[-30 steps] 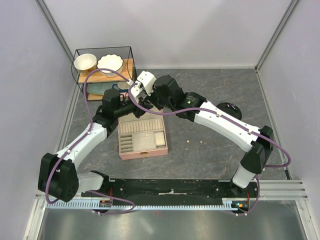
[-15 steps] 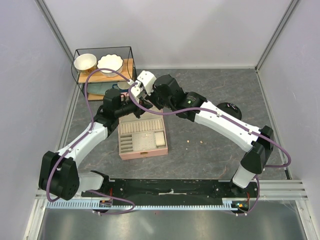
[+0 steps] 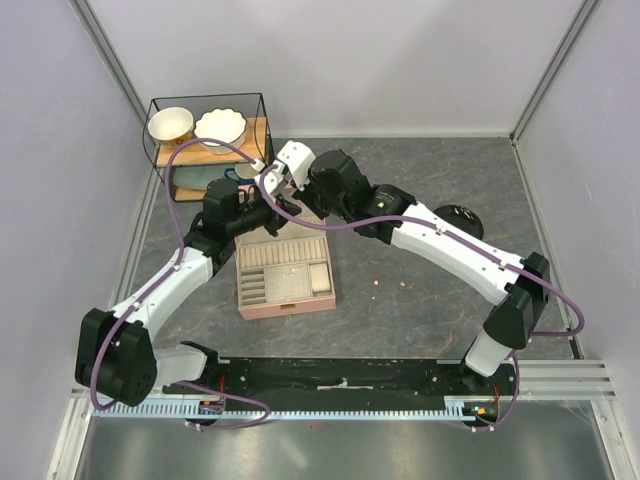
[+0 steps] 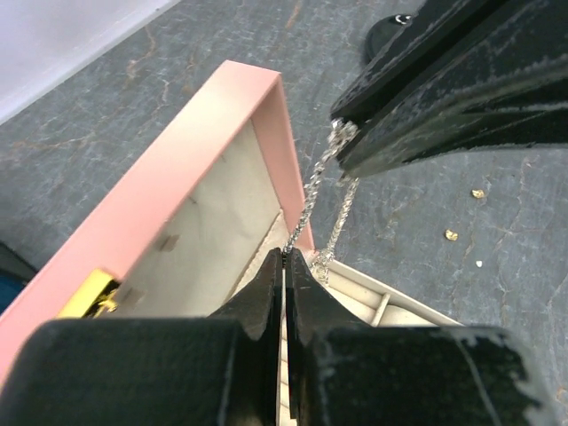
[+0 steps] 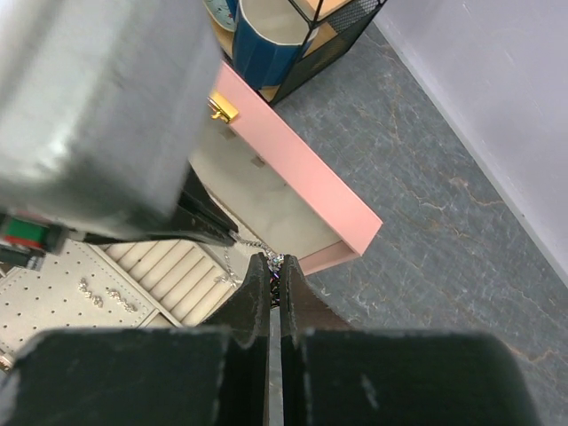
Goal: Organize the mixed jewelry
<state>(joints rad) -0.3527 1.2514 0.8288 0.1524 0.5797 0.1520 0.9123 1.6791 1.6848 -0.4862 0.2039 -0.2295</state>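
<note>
The thin silvery chain hangs stretched between my two grippers, above the back edge of the open pink box. My left gripper is shut on the chain's lower end. My right gripper is shut on its other end, and a loose loop of the chain dangles over the box's ring rolls. In the top view both grippers meet over the box lid, the left and the right. Tiny pale gold pieces lie on the table right of the box; they also show in the top view.
A black wire shelf with two bowls stands at the back left, close behind the box. A blue cup sits in its lower level. A black round disc stand sits under the right forearm. Small earrings sit on the box's perforated pad.
Both grippers have hardly moved, and the left one has just closed on the chain. Nothing was let go.
</note>
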